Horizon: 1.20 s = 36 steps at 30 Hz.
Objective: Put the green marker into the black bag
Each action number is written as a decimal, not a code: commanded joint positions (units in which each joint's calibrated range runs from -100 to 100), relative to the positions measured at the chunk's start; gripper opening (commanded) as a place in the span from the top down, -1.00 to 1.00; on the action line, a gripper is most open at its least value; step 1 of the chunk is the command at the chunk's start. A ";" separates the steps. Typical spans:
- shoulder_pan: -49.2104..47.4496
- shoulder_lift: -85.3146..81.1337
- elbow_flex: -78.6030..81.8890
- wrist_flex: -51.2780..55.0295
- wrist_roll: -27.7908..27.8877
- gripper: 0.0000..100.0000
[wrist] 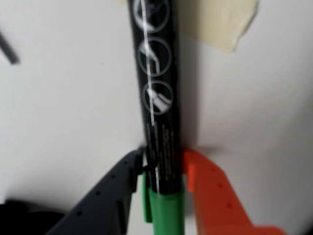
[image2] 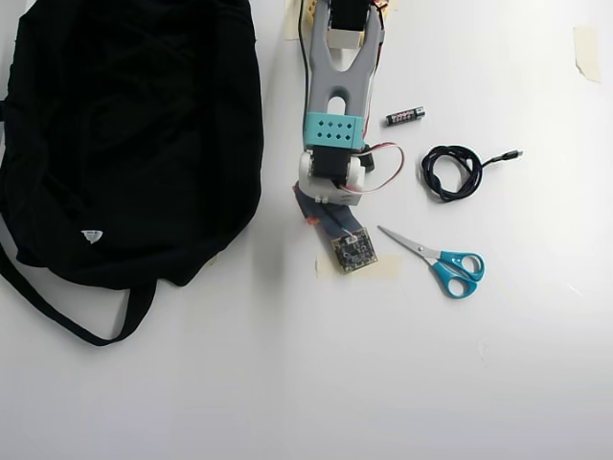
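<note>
In the wrist view the green marker (wrist: 157, 98) runs up the middle, a dark barrel with white printed icons and a green cap (wrist: 166, 210) at the bottom edge. My gripper (wrist: 163, 159) is shut on it near the cap, with the black finger (wrist: 112, 196) against its left side and the orange finger (wrist: 210, 196) against its right. It stays close over the white table. In the overhead view the arm (image2: 335, 125) hides the marker, and the gripper (image2: 316, 216) is just right of the black bag (image2: 134, 134), which lies slumped at the upper left.
Blue-handled scissors (image2: 442, 262) lie right of the gripper. A coiled black cable (image2: 452, 172) and a small black battery (image2: 405, 115) lie further up. Beige tape pieces (image2: 586, 50) (image2: 383, 270) sit on the table, one under the wrist. The bag's strap (image2: 77, 321) loops toward the lower left.
</note>
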 commanded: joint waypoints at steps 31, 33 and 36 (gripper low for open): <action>-0.54 -1.80 -6.37 4.31 0.21 0.96; -0.54 -1.80 -6.37 4.31 0.21 0.96; -0.54 -1.80 -6.37 4.31 0.27 0.96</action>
